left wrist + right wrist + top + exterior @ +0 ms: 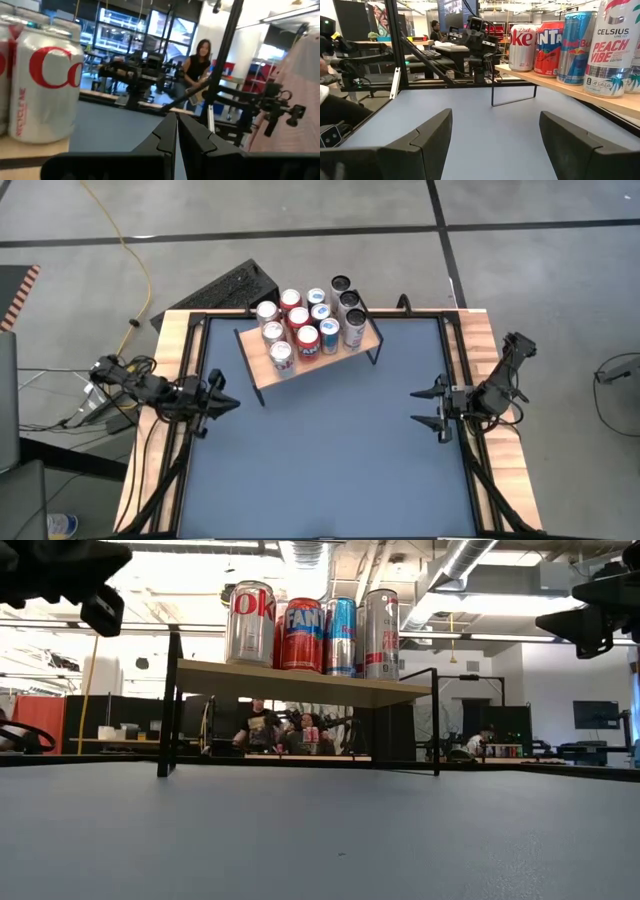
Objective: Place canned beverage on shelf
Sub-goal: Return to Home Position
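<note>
From above, the shelf [256, 365] stands on the tabletop's [330, 470] far side, bearing twelve cans [308, 338] in four rows of three. The left gripper [222, 402] and right gripper [428, 408] hang near opposite edges. In the wrist views, the left gripper is pressed closed and empty, and the right gripper is spread wide and empty.

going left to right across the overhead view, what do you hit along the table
left gripper, shut, at the left edge → shelf loaded with cans → right gripper, open, at the right edge
</note>
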